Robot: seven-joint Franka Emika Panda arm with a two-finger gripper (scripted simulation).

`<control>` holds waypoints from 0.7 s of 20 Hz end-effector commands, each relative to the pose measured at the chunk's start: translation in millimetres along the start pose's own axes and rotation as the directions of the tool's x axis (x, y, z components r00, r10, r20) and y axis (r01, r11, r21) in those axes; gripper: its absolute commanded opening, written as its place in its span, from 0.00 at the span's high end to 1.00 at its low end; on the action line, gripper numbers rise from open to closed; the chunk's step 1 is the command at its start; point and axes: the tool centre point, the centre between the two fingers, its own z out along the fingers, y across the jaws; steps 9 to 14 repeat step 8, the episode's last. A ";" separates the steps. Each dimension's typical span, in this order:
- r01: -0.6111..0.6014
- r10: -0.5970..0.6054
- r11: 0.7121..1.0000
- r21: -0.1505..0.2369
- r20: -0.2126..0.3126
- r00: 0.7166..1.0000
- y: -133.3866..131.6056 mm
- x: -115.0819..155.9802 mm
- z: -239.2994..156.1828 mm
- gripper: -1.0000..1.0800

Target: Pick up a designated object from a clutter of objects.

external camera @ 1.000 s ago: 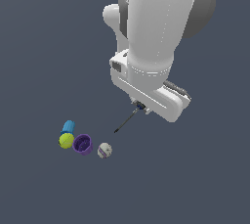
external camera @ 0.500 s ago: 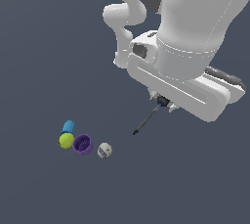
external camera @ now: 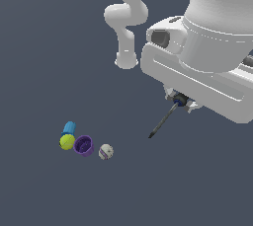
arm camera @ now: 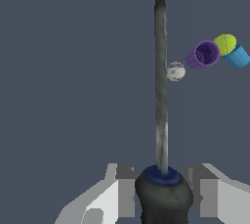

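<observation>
Our gripper (arm camera: 161, 196) is clenched on the screwdriver (external camera: 165, 119) handle, w/ the shaft angled down, tip in the air well above the floor. Yellow-green ball (external camera: 66, 142), blue cylinder (external camera: 69, 128), purple cup (external camera: 84, 145) & white ball (external camera: 105, 151) sit clustered below.

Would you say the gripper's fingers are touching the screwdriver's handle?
Touching: in the wrist view, the gripper fingers press both sides of the screwdriver handle.
</observation>
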 end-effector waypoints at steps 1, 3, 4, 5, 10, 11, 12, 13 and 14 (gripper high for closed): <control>0.000 0.000 1.000 0.001 0.000 1.000 -3.8 -0.1 -4.4 1.00; 0.000 0.000 1.000 0.001 0.000 1.000 -5.7 -0.2 -6.3 1.00; 0.000 0.000 1.000 0.001 0.000 1.000 -6.4 -0.2 -7.0 1.00; 0.000 0.000 1.000 0.001 0.000 1.000 -6.9 -0.2 -7.5 1.00; 0.000 0.000 1.000 0.001 0.000 1.000 -7.6 -0.2 -8.1 1.00; 0.000 0.000 1.000 0.001 0.000 1.000 -7.6 -0.2 -8.1 1.00; 0.000 0.000 1.000 0.001 0.000 1.000 -7.6 -0.2 -8.1 1.00; 0.000 0.000 1.000 0.001 0.000 1.000 -7.6 -0.2 -8.1 1.00; 0.000 0.000 1.000 0.001 0.000 1.000 -7.6 -0.2 -8.1 1.00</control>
